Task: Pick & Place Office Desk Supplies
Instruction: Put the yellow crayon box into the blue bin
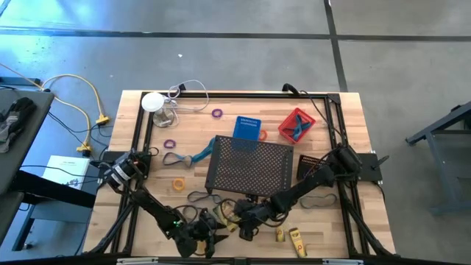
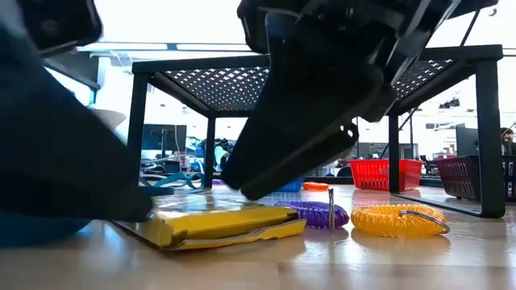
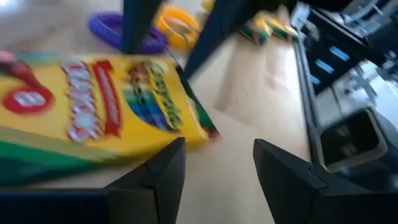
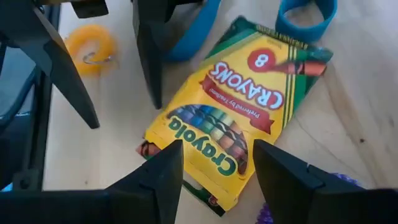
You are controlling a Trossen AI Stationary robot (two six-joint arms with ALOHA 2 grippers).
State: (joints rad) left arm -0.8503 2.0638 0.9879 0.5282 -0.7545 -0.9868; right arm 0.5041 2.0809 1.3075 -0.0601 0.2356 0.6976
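Spanning most of the wooden table point(image 1: 346, 140), a black frame surrounds the large black mesh tray point(image 1: 250, 165) at its middle, which is raised on its own legs above the boards. Behind the tray lie a red basket point(image 1: 296, 124) and a blue perforated box point(image 1: 248, 127); a white round-topped clear object point(image 1: 157, 104) with its cable stands near the far left corner.

Both dark arms reach in toward the near edge, in front of the tray. The right gripper point(image 4: 214, 177) hangs directly over a yellow crayon box point(image 4: 239, 106), its fingers spread apart with nothing between them. The left gripper point(image 3: 214, 171) sits low beside the same box point(image 3: 93, 106), fingers likewise parted and empty; in the low view the two arms block much of the scene.

The crayon box lies flat on the table, face up, just in front of the tray's near legs. In the high view it is mostly hidden under the grippers, so its long axis relative to the table edge cannot be told.

Close by are a blue band point(image 4: 305, 22), an orange coil ring point(image 2: 399, 219) and a purple coil ring point(image 2: 316, 213), the last two side by side.
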